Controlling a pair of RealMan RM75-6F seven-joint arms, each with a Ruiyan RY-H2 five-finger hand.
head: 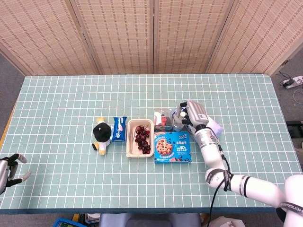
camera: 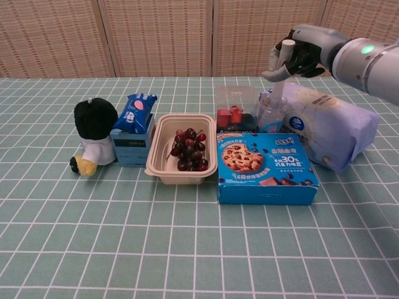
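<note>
My right hand (camera: 298, 55) hovers above a small clear bottle (camera: 272, 111) and the left end of a pale wipes pack (camera: 327, 124), touching neither. Its fingers are closed around a white tube. In the head view the right hand (head: 193, 113) is just right of the bottle, behind a blue cookie box (head: 172, 147). My left hand (head: 9, 172) rests far off at the table's front left edge, fingers spread and empty; the chest view does not show it.
A clear box with red items (camera: 234, 109) stands left of the bottle. In a row leftward are the cookie box (camera: 265, 167), a beige tray of dark grapes (camera: 186, 149), a blue snack packet (camera: 134, 112) and a black-haired plush doll (camera: 93, 134). Folding screens stand behind the table.
</note>
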